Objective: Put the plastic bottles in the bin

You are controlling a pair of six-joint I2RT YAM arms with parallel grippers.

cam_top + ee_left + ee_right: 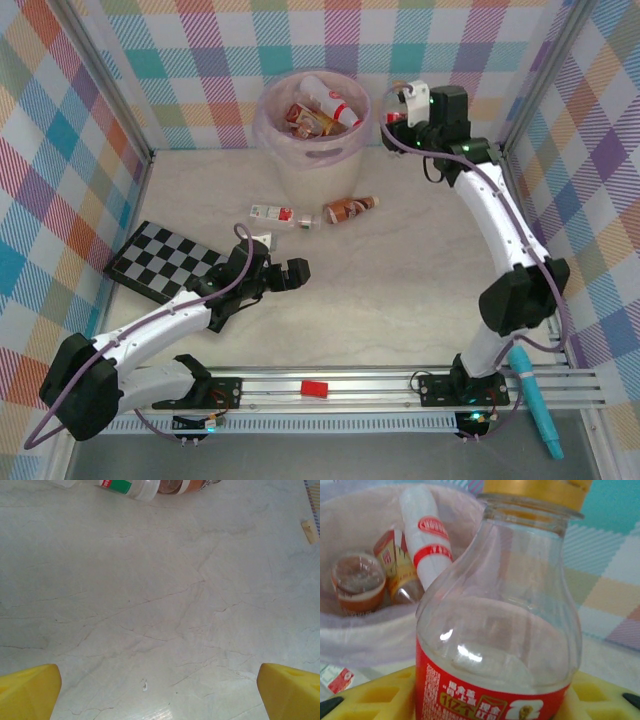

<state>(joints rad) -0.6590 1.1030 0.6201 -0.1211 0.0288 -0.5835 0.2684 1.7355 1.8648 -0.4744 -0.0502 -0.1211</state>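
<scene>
Right gripper (pixel 405 102) — clamped on a clear plastic bottle with a red label and yellow cap (pixel 495 630), raised just beside the right rim of the round pale beige bin with a pinkish bag liner (pixel 270 118). Several bottles (pixel 318 110) lie inside the bin.

Left gripper (pixel 287 272) — yellow fingers (pixel 27 690) wide apart, holding nothing, low over the pale marbled table (pixel 400 280).

Two more lie on the table near the bin's front: a red-and-green-labelled bottle (pixel 280 213) and a brown-labelled bottle (pixel 350 209).

Worktop (pixel 400 290) open at centre and right. Checkered board (pixel 165 260) occupies the left; white-labelled bottle (pixel 283 214) and brown bottle (pixel 350 208) lie just near of the bin (pixel 310 172).
</scene>
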